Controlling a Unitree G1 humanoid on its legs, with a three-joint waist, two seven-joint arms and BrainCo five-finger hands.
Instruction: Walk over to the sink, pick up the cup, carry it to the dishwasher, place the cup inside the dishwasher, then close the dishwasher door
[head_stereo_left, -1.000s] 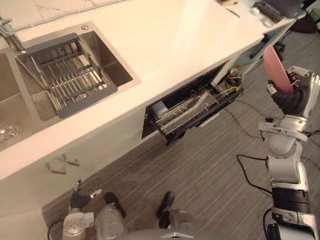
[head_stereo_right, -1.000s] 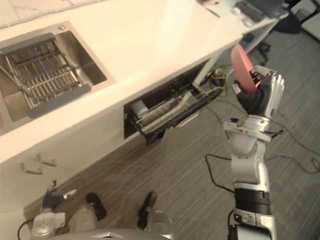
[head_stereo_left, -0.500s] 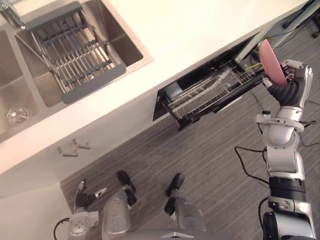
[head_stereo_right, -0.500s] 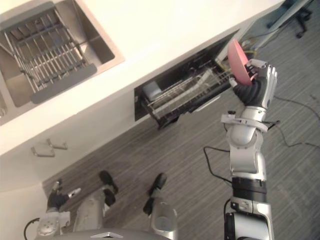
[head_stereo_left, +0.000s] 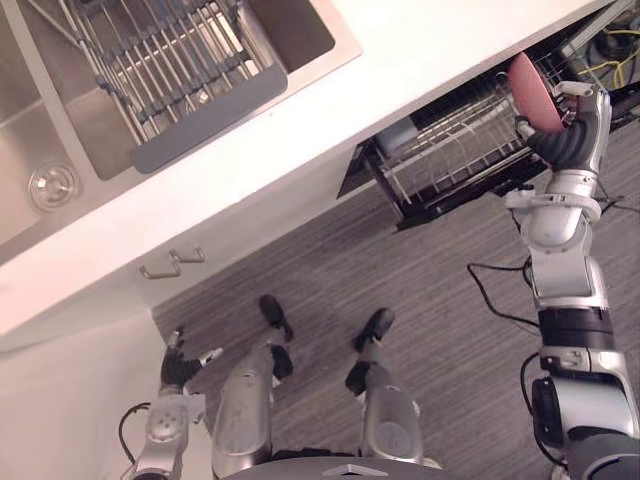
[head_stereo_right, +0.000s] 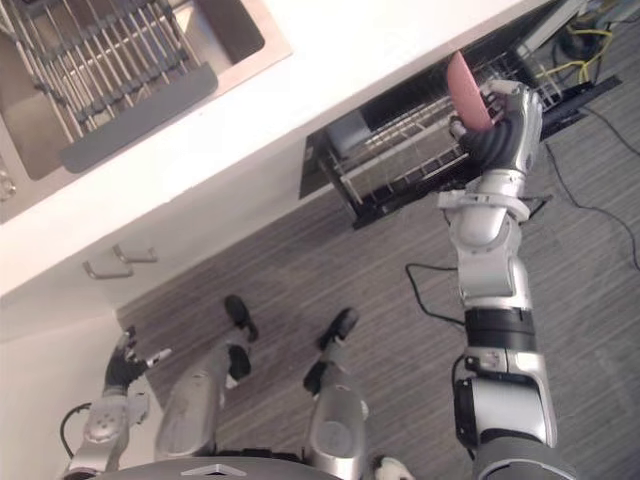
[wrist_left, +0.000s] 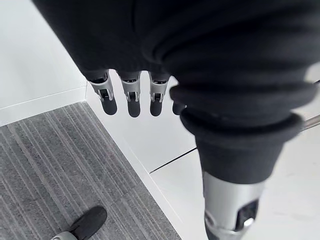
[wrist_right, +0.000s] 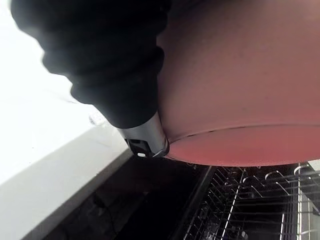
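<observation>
Up at 2 o'clock, the right hand (head_stereo_left: 572, 140) curls round the pink cup (head_stereo_left: 530, 88), over the rack (head_stereo_left: 452, 148) of the open dishwasher (head_stereo_left: 455, 205). Carrying looks done; putting it in and shutting the dishwasher are left. The left hand (head_stereo_left: 180, 368) hangs loose at 7 o'clock.

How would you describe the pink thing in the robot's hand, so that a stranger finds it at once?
Find the white counter; under its edge is an open dishwasher with its wire rack pulled out. Over that rack, the right hand grips a round pink dish, the only pink thing among grey wire and silver metal.
</observation>
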